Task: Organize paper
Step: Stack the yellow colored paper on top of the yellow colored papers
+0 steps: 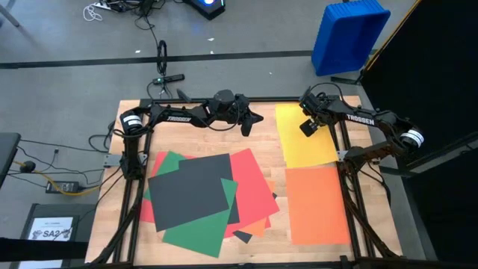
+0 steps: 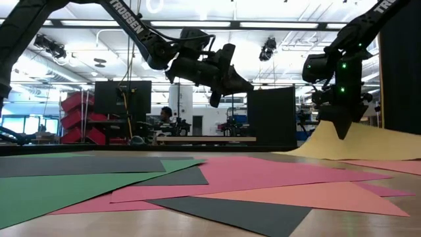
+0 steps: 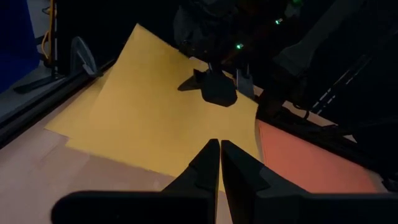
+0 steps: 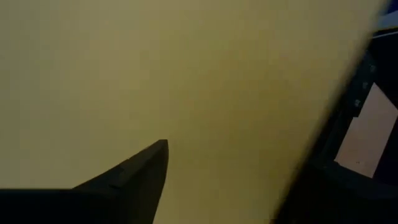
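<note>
A yellow sheet of paper (image 1: 306, 142) lies partly raised at the table's far right, and an orange sheet (image 1: 317, 205) lies nearer, just below it. At centre left, red (image 1: 254, 183), green (image 1: 198, 228) and black (image 1: 190, 190) sheets overlap in a loose pile. My right gripper (image 1: 306, 128) stands open over the yellow sheet (image 3: 155, 112), slanting down, its fingertips close to the surface. My left gripper (image 1: 252, 123) hangs shut in the air over the far edge, beside the yellow sheet, holding nothing. My right gripper is open with its fingers (image 3: 217, 90) right at the yellow sheet's far part (image 4: 186, 74), coming from above and slanting down. Whether the tips touch the paper I cannot tell. The sheet's far part is raised off the table.
A blue bin (image 1: 349, 33) stands on the floor beyond the far right corner. A small white printed sheet (image 1: 51, 228) lies left of the table. Dark frame rails (image 1: 351, 187) run along the table's sides. Bare wood shows between the pile and the orange sheet.
</note>
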Controlling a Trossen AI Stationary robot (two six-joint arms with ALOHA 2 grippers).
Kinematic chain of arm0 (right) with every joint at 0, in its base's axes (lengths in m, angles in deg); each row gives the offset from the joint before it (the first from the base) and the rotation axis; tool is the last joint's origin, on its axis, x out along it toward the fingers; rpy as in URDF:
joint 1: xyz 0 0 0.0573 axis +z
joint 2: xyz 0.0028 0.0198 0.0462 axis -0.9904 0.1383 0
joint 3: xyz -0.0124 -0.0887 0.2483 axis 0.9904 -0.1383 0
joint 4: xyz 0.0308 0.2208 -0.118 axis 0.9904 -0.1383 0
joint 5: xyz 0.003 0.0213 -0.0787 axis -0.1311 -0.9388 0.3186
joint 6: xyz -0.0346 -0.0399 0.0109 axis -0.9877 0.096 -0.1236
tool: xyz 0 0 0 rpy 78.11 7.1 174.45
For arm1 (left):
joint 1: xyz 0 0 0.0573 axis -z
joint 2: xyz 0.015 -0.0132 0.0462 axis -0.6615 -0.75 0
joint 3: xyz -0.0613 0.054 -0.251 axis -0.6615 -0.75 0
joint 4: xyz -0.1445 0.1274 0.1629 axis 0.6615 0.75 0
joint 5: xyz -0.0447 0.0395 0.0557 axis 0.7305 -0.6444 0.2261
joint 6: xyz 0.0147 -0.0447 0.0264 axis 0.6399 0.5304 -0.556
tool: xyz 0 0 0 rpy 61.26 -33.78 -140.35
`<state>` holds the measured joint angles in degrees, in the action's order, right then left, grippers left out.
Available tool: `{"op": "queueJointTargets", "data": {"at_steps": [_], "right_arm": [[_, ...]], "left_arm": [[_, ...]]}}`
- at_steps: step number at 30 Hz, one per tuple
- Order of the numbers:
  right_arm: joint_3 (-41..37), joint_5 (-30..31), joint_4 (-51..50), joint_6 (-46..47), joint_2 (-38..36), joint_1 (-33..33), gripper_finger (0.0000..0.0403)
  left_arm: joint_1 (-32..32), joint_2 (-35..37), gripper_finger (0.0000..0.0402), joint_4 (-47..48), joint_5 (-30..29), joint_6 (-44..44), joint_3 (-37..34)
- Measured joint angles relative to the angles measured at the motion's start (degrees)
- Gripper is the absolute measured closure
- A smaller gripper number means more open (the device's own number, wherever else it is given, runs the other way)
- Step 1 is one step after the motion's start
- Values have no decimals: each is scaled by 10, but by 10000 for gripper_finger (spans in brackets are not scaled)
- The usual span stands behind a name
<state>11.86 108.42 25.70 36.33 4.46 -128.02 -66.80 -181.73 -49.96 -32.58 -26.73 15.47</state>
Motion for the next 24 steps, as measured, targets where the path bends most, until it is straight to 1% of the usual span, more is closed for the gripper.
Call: {"op": "queueJointTargets", "data": {"at_steps": [10,13,15,19,21,24], "right_arm": [[10,4,-2,16,-1,0,130],[22,-13,-3,13,-12,1,140],[28,-47,20,-3,-25,7,154],[28,-169,89,-24,-44,26,195],[28,-217,126,-16,-40,41,222],[27,-264,188,-18,-16,71,274]], "left_arm": [[1,0,401,10,0,0,0],[3,0,401,37,0,-12,0],[4,0,401,57,0,-22,0],[7,-9,401,83,-19,-26,0],[8,-23,401,85,-31,-26,0],[8,-34,401,84,-36,-24,0]]}}
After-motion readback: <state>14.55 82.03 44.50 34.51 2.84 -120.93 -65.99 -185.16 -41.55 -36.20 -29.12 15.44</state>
